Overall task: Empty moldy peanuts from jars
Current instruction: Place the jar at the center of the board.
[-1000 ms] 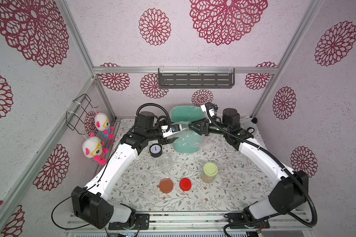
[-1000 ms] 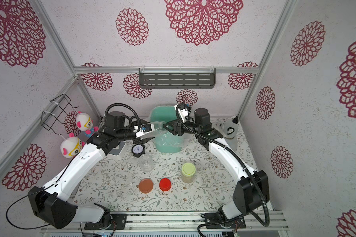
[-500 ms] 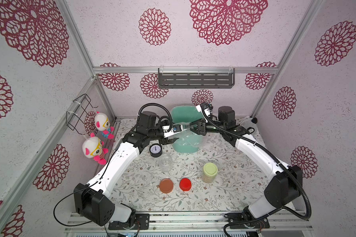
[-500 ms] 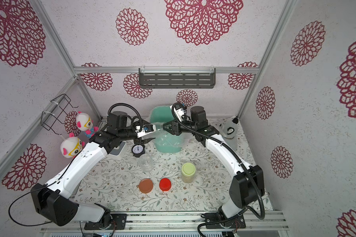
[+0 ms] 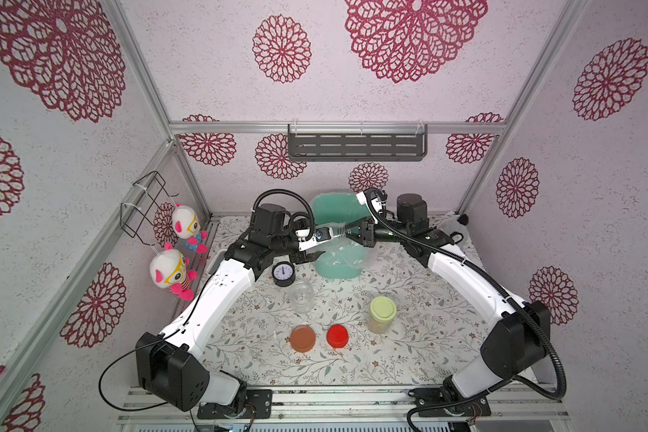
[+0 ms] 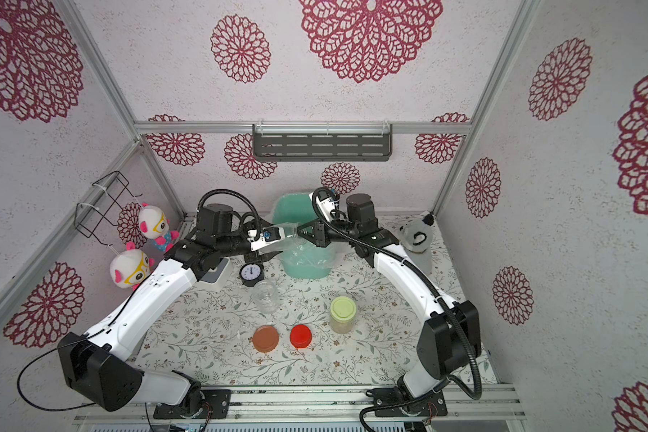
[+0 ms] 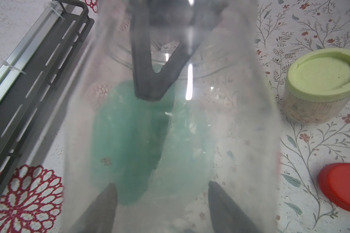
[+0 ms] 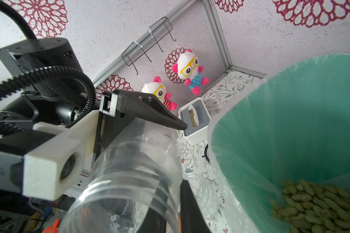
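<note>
Over the bin [image 5: 337,209], my left pincer [image 7: 160,185] clamps the clear, empty jar [image 5: 335,235]; it lies level, long axis between my arms, mouth toward my right pincer [image 5: 349,235], pinched onto its rim.

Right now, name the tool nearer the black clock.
Left. The left tool holds the clear jar just beyond the clock; the right tool pinches that jar's rim farther off, over the teal bin.
</note>
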Action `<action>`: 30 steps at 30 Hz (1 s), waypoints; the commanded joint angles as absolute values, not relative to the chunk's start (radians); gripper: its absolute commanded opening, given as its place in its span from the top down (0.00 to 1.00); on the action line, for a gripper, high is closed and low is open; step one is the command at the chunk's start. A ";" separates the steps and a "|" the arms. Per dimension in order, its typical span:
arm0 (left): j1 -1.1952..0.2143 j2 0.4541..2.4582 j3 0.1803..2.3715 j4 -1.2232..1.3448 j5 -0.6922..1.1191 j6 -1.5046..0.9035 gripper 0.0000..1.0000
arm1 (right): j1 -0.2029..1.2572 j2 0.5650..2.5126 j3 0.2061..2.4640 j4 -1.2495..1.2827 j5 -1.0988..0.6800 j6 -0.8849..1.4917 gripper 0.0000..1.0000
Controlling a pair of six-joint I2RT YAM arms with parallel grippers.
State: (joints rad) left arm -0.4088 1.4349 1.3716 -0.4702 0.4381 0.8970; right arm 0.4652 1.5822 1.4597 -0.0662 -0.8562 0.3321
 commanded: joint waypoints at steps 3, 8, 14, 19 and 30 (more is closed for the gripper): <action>-0.413 1.427 1.353 -0.408 0.452 0.893 0.38 | 0.464 1.574 1.484 -0.058 -0.867 0.318 1.00; -0.411 1.426 1.349 -0.416 0.450 0.893 0.03 | 0.463 1.566 1.477 -0.063 -0.855 0.318 1.00; -0.401 1.424 1.331 -0.412 0.446 0.887 0.03 | 0.458 1.547 1.465 -0.072 -0.835 0.301 1.00; -0.385 1.409 1.292 -0.392 0.442 0.862 0.03 | 0.440 1.517 1.455 -0.103 -0.809 0.267 1.00; -0.331 1.334 1.155 -0.287 0.439 0.765 0.03 | 0.396 1.408 1.416 -0.204 -0.786 0.143 1.00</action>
